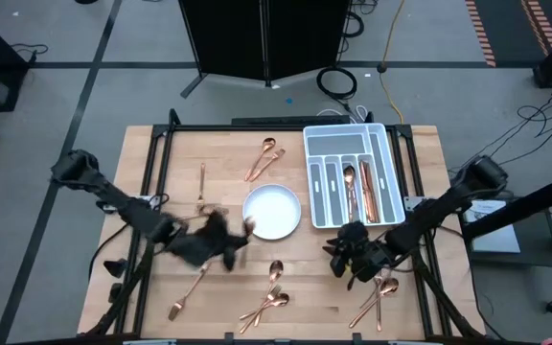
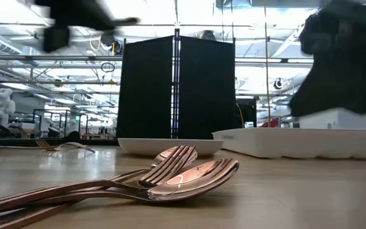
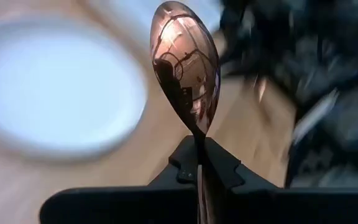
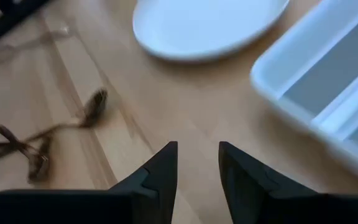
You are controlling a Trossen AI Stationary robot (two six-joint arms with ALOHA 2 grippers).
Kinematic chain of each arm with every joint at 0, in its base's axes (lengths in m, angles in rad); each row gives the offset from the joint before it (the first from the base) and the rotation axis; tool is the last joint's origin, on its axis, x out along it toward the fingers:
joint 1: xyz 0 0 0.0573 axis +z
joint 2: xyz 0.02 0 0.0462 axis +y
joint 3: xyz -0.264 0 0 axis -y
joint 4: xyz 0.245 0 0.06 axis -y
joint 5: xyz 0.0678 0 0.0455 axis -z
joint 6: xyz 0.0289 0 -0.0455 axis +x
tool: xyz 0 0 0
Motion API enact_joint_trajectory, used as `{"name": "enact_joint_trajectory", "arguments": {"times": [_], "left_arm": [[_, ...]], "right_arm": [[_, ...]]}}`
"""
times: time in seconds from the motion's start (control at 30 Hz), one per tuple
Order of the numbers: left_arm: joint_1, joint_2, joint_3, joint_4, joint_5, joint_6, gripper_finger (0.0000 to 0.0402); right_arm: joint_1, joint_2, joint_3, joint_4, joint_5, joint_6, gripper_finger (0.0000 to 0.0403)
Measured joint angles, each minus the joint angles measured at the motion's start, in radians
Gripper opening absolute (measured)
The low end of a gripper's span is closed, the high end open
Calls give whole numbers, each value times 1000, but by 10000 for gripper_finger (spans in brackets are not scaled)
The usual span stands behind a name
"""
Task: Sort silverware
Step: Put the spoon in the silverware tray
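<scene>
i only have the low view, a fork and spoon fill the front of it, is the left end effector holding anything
Observer: Yes, the left end effector is shut on a copper spoon, bowl pointing away from the wrist.
Operator: where is it over the table
Observer: In the high view the left end effector sits just left of the round white plate.
Operator: and the right one
Observer: The right end effector is open and empty, over bare wood between the plate and the white tray.
Operator: anything sorted yet
Observer: The high view shows copper pieces already in the tray's middle compartments.
</scene>
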Motion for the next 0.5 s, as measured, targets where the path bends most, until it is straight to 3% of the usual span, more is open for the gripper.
{"name": "enact_joint_trajectory", "arguments": {"times": [0.17,0.33,0.5], "left_arm": [[245,117,19,399,163,147,2],[448,297,179,451,300,155,2],[560,538,473,388,440,195,1]], "right_arm": [[31,-195,0,-201,99,-12,107],[58,-360,1,-403,188,11,107],[62,-468,1,-598,233,6,107]]}}
